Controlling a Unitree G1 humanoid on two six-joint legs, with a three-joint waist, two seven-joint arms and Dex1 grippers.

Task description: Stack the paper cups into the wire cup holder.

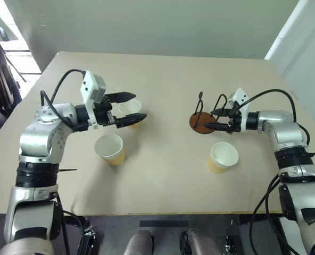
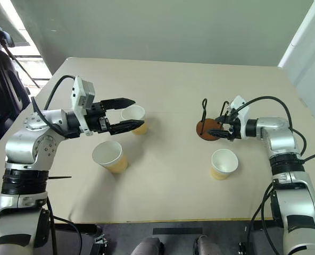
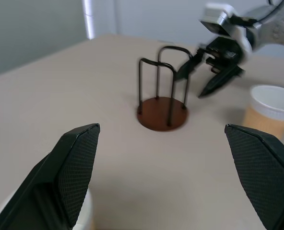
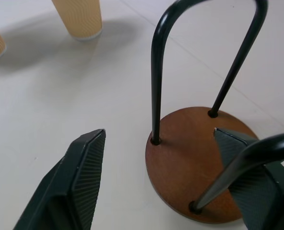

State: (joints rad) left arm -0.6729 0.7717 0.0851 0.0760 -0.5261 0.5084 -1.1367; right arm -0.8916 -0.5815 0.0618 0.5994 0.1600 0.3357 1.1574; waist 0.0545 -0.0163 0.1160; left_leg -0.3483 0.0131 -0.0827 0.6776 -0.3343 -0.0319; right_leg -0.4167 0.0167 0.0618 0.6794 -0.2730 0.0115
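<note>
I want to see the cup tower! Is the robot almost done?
Not yet. The wire cup holder is empty. All three paper cups stand on the table: one near the left arm, one below and beyond the open left gripper's fingers, one near the right arm. The right gripper is at the holder.

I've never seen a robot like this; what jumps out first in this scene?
Three tan paper cups with white rims stand upright on the beige table: one below and beyond the open left gripper's black fingers, one nearer, one on the right. The right gripper hovers at the empty black wire cup holder.
</note>
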